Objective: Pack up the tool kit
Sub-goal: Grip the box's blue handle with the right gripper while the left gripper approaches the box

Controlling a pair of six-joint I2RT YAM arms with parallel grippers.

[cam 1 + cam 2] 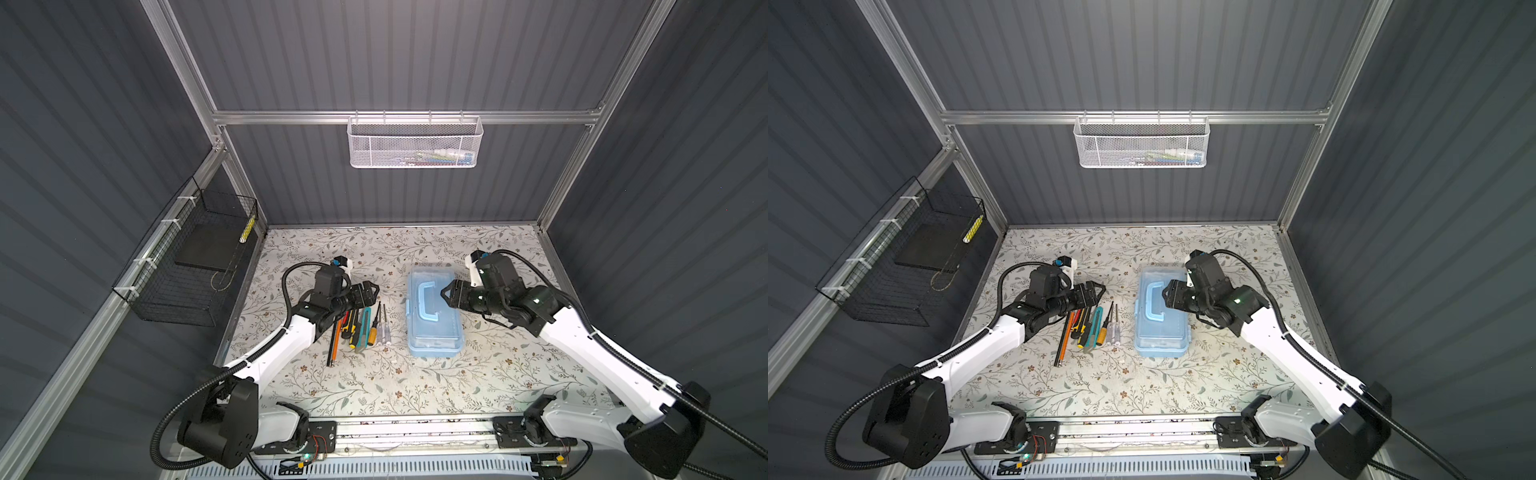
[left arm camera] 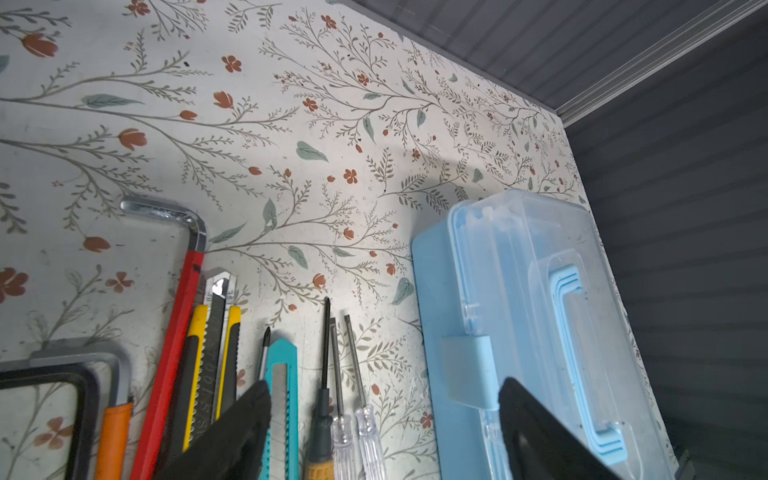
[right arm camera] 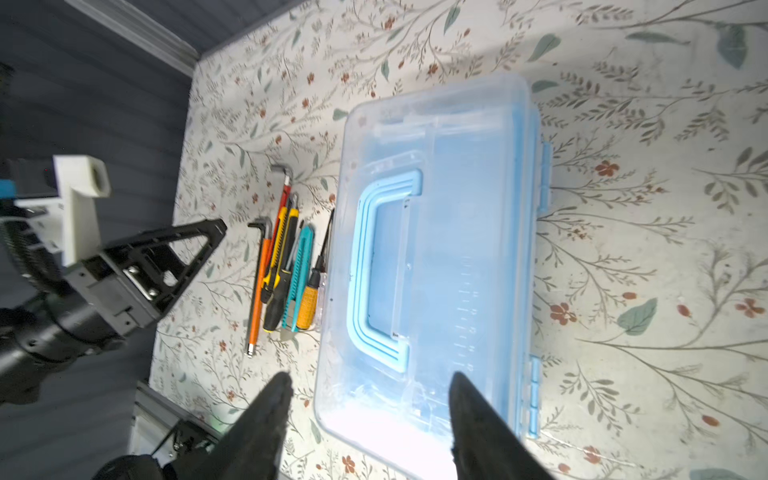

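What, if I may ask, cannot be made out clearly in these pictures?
- White mesh basket contents: in both top views, too small and screened by the mesh.
- Hex keys, bent ends: in both top views, covered by the left gripper.
- Screwdrivers, handles: cut off by the left wrist view's edge.
- Box interior: clouded lid, plus glare in the right wrist view.

Beneath the right gripper point(image 1: 443, 294) sits one light-blue tool box point(image 1: 434, 336) with one blue handle point(image 1: 421, 301). Just ahead of the left gripper point(image 1: 376, 291) lie three hex keys (red-sleeved key point(image 2: 174, 353), orange-sleeved key point(image 2: 112, 440), black key point(image 2: 86, 415)), two utility knives (yellow-and-black knife point(image 2: 212, 365), teal knife point(image 2: 282, 374)) and four screwdrivers (Phillips-tipped driver point(image 2: 264, 353), orange-handled driver point(image 2: 321, 415), two clear-handled drivers point(image 2: 343, 440)). Well beyond both grippers hang two baskets: one white mesh basket point(image 1: 374, 149), one black wire basket point(image 1: 174, 309)
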